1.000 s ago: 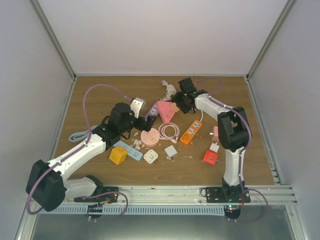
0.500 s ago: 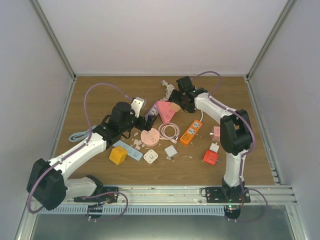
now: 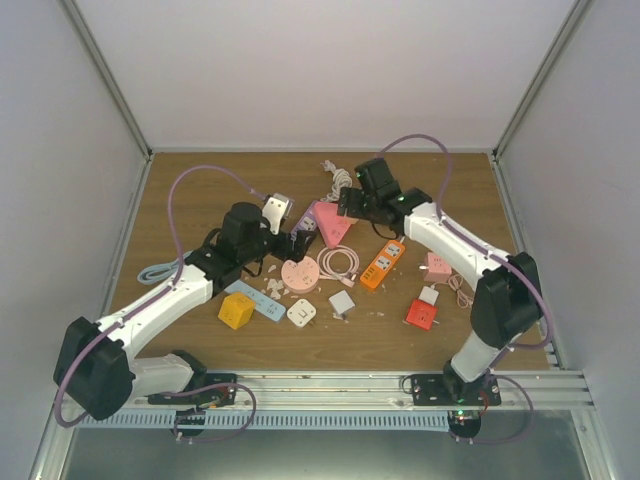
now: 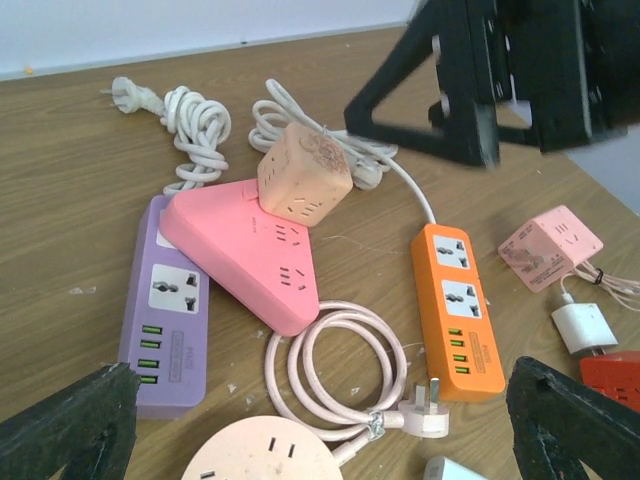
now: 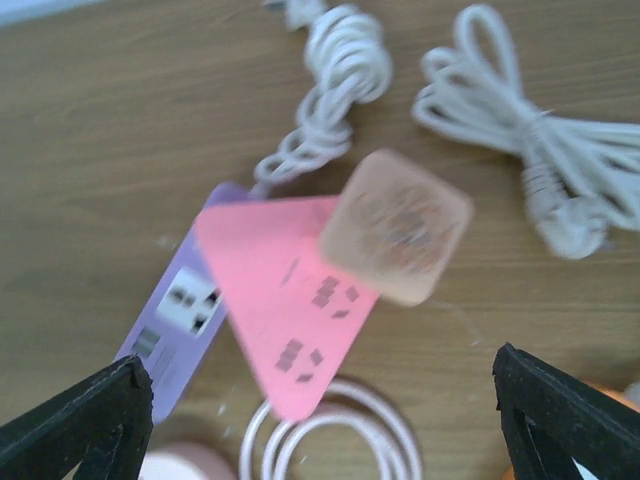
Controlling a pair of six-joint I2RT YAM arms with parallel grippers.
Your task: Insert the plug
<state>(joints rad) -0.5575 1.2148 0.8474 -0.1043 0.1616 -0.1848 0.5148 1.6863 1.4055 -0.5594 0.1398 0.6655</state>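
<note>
Right fingers [image 5: 315,400]: spread wide, holding nothing, above the cube [image 5: 397,227].
Left fingers [image 4: 325,400]: spread wide, empty, well above the tabletop [image 4: 80,160].
Cube: on a corner of the pink strip [image 5: 285,330], touching it, clear of both right fingers.
Cube's facing: slightly tilted, with a socket face toward the left arm. Its sides are about equal, so it has no long axis.

Four power strips [image 4: 165,305] [image 4: 458,300] [image 3: 262,303], four cube sockets [image 4: 304,172] [image 4: 550,247] [image 3: 236,310] [image 3: 420,314], two coiled white cables [image 4: 195,130] [image 4: 300,125], one pink cable [image 4: 345,370].

A peach cube plug [image 4: 303,178] rests, slightly tilted, on the far right corner of the pink triangular socket strip [image 4: 245,250].
</note>
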